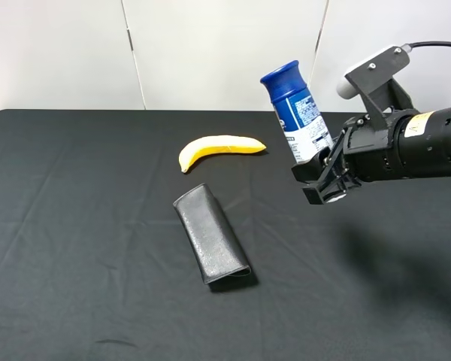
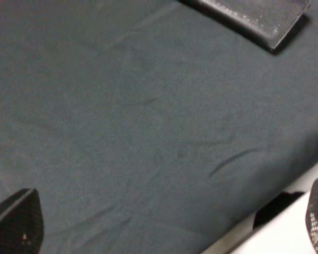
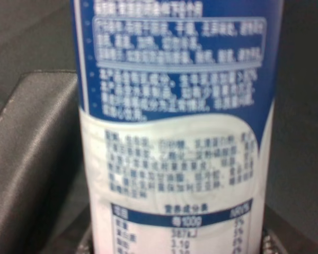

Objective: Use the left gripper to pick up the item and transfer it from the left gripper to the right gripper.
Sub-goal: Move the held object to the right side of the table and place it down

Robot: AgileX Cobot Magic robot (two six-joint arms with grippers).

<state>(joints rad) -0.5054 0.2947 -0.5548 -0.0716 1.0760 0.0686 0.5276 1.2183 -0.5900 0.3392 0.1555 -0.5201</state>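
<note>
The item, a slim bottle (image 1: 295, 113) with a blue cap and a white lower body, stands nearly upright in the air over the table's right side. My right gripper (image 1: 319, 177) is shut on its lower end. The right wrist view shows its printed label (image 3: 175, 132) close up and filling the frame. My left gripper (image 2: 167, 227) is out of the exterior high view. In the left wrist view its two fingertips (image 2: 16, 222) are far apart with only black cloth between them, so it is open and empty.
A yellow banana (image 1: 219, 148) lies at the table's middle back. A black textured folded case (image 1: 210, 235) lies in front of it and also shows in the left wrist view (image 2: 254, 16). The table's front edge (image 2: 286, 233) is near the left gripper.
</note>
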